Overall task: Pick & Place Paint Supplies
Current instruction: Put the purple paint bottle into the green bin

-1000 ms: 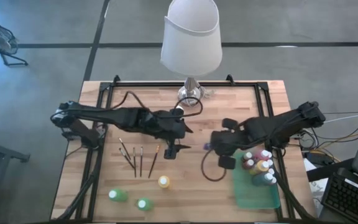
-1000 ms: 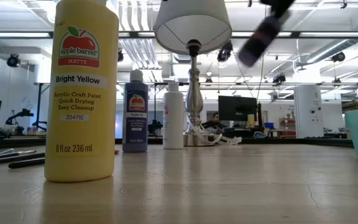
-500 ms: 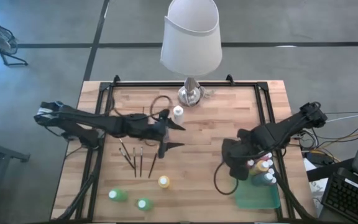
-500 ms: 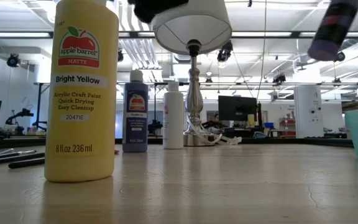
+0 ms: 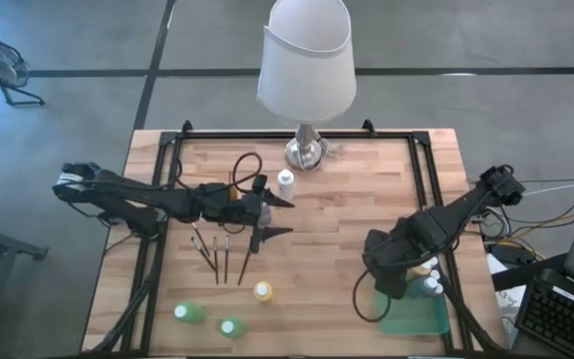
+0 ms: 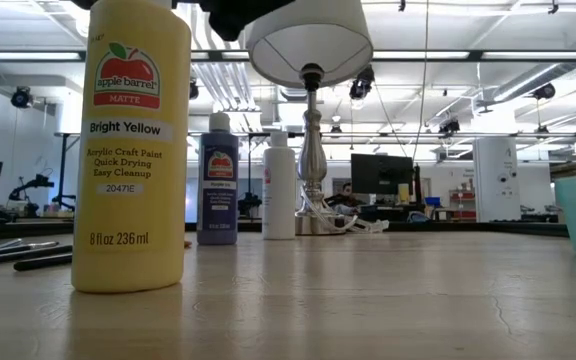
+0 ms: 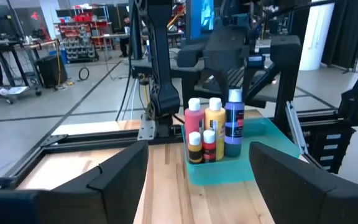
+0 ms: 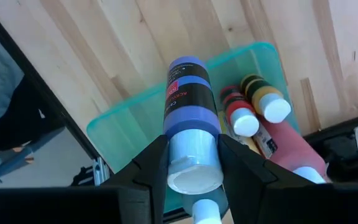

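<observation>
On the wooden table [image 5: 337,199], the green tray [image 5: 407,317] lies at about four o'clock from centre. The right gripper [image 8: 191,163] hangs over it, pinching a purple paint bottle [image 8: 187,118] above the red and yellow bottles [image 8: 257,112] already inside. The left gripper [image 5: 275,216], fingers spread, hovers near centre, above the paintbrushes [image 5: 222,254] at eight o'clock.

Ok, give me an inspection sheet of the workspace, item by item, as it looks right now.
Surface: wooden table, dark frame rails.
Job's things: brushes lying loose; yellow bottle, two green bottles standing; more bottles in the green tray.
Clutter: lamp at the far edge.
Grippers: left gripper open, empty, above the table near the brushes; right gripper shut on a blue bottle above the tray.
Cables: loops at both arms.
Surroundings: workshop benches, monitors.
</observation>
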`<state>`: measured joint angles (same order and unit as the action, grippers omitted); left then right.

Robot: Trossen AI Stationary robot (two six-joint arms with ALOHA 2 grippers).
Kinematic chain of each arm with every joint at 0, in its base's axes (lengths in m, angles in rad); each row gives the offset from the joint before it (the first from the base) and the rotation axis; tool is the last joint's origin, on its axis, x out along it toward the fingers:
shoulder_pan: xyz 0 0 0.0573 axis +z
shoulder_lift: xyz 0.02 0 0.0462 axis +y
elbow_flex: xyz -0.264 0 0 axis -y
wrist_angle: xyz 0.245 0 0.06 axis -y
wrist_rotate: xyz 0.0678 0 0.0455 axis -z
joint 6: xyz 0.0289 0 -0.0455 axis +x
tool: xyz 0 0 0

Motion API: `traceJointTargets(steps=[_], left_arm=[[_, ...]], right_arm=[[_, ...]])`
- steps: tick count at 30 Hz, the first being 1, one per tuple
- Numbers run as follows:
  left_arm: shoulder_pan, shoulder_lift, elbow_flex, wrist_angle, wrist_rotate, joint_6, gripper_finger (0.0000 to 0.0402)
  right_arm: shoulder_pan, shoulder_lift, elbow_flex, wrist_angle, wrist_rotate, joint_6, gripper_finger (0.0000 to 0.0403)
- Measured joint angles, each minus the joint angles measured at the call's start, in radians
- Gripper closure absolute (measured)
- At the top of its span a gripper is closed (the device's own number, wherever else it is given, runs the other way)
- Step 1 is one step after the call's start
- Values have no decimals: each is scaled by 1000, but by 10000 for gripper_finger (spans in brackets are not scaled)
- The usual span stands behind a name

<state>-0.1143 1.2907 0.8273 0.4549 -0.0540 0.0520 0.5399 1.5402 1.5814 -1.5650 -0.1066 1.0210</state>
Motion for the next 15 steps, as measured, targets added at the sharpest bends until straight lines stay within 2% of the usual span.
traceJointTargets(steps=[6,9,15], left_arm=[[0,0,0,-1,1,-6,117],[0,0,0,-2,1,-9,117],[0,0,0,-10,2,-30,117]], right_arm=[[34,43,-8,-5,-48,-18,291],[46,85,-8,-7,-83,-98,291],[76,153,-9,-6,-83,-271,291]])
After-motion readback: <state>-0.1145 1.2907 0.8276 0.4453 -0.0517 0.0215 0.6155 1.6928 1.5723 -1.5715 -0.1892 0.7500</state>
